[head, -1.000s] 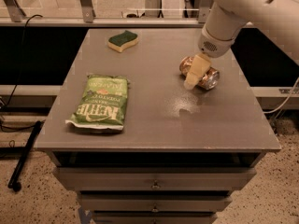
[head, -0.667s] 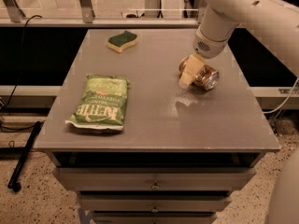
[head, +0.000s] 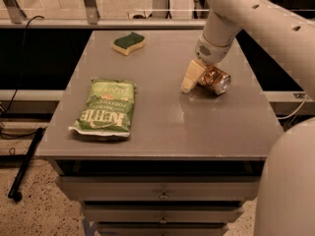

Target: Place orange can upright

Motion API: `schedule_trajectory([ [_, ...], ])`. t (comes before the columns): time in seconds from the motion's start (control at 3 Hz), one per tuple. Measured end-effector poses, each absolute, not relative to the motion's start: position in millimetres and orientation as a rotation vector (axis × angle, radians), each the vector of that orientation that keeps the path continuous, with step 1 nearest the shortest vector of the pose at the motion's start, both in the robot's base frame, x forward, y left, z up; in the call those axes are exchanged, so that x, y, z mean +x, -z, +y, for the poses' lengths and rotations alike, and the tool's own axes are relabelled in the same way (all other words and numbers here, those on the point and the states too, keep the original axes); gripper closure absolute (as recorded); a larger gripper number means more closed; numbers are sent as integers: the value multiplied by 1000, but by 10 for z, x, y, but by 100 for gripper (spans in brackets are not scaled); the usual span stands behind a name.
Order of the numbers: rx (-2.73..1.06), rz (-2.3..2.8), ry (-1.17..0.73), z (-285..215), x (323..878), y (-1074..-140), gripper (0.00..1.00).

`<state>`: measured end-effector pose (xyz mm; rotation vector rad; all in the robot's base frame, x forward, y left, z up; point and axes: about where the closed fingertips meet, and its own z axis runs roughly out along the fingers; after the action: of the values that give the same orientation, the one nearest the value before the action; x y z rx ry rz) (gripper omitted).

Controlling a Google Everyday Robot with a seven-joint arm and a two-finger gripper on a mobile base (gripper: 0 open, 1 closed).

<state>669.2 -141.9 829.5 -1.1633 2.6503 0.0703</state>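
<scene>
The gripper (head: 192, 79) sits at the far right of the table (head: 162, 127), against the left of the orange can (head: 215, 79). It hides that end of the can, and the can's label is too small to read. The arm (head: 256, 18) runs off the top and right edges. The drawers (head: 160, 195) below are cut by the bottom edge. A black cable (head: 22, 48) leaves at the left edge.

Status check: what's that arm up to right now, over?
Gripper down at orange can. Can on its side, not yet upright. Chip bag, sponge well clear.
</scene>
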Motion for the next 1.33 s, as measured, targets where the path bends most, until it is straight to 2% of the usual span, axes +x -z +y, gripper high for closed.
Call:
schedule_trajectory([
  [0.67, -1074, 2585, -206, -1255, 6705, -8480, 65],
  [1.0, -1018, 2437, -324, -1291, 6621, -8809, 96],
  [1.33, -1024, 2299, -411, -1315, 6584, -8983, 100],
])
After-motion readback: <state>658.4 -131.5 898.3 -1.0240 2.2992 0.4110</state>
